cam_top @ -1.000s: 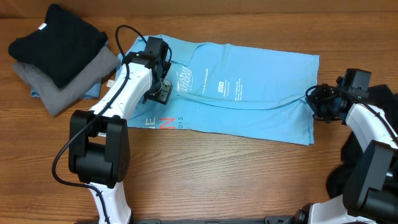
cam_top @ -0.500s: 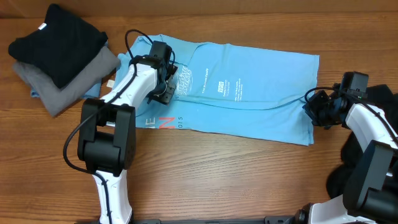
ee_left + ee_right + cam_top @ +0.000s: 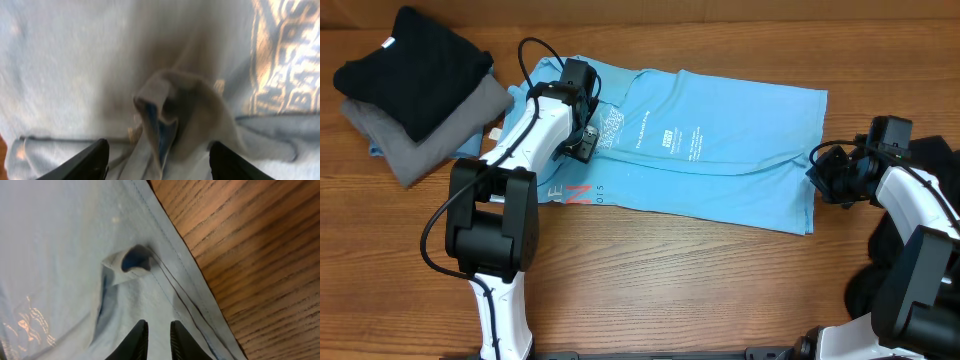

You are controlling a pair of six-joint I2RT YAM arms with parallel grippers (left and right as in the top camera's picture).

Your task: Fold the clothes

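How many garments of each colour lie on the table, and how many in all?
black garment: 1
grey garment: 1
light blue T-shirt: 1
blue garment: 1
Total: 4

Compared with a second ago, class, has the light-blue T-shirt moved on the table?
Yes. The light-blue T-shirt has slid slightly left in the overhead view. Its right edge has drawn in toward the folded stack, which has stayed put.
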